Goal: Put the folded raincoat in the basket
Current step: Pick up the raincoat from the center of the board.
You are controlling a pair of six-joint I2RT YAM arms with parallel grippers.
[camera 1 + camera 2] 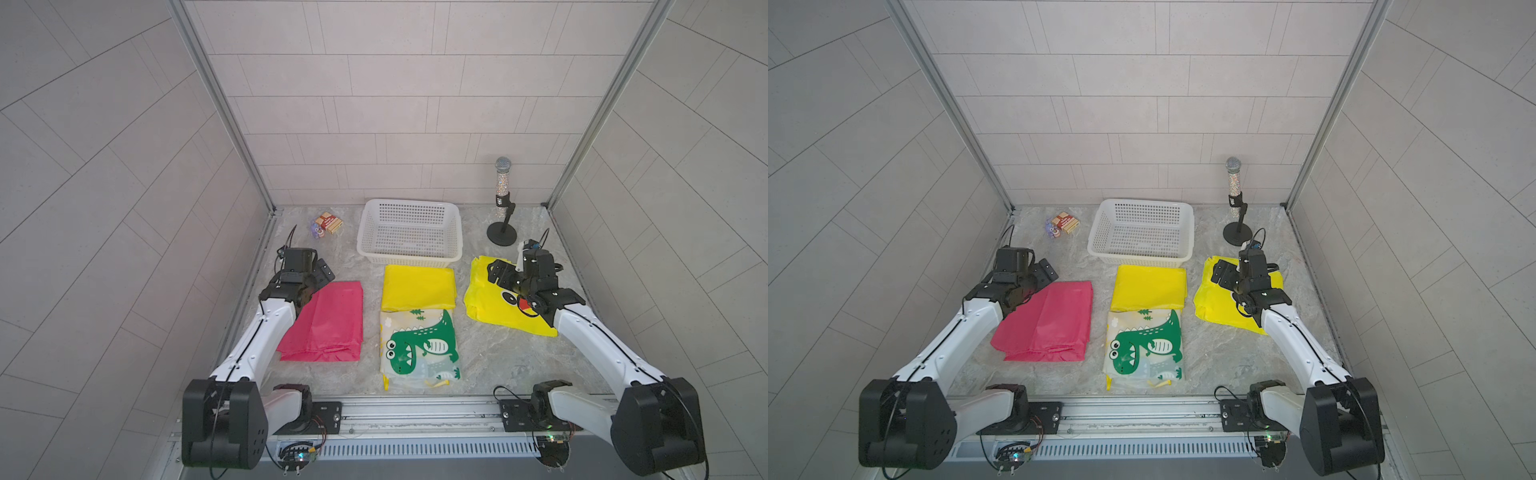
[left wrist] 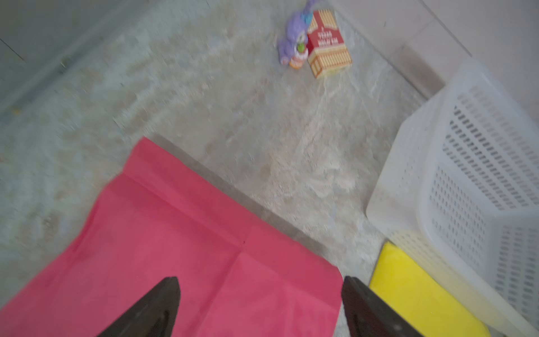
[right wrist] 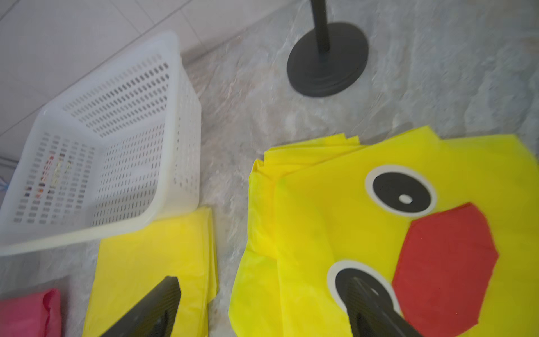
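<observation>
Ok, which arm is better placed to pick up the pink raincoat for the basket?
Left. The left gripper, open, hangs over the far end of the pink raincoat. The right gripper is over the duck raincoat, on the opposite side.

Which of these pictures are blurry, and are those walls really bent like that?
Left wrist view: smeared all over, the stone tabletop streaky and the print on the red box hard to read. Right wrist view: milder blur, the holes of the basket fuzzy. Both top views: sharp, evenly lit, shadows faint, but the wall tiles bow slightly towards the picture edges, probably a wide lens.
</observation>
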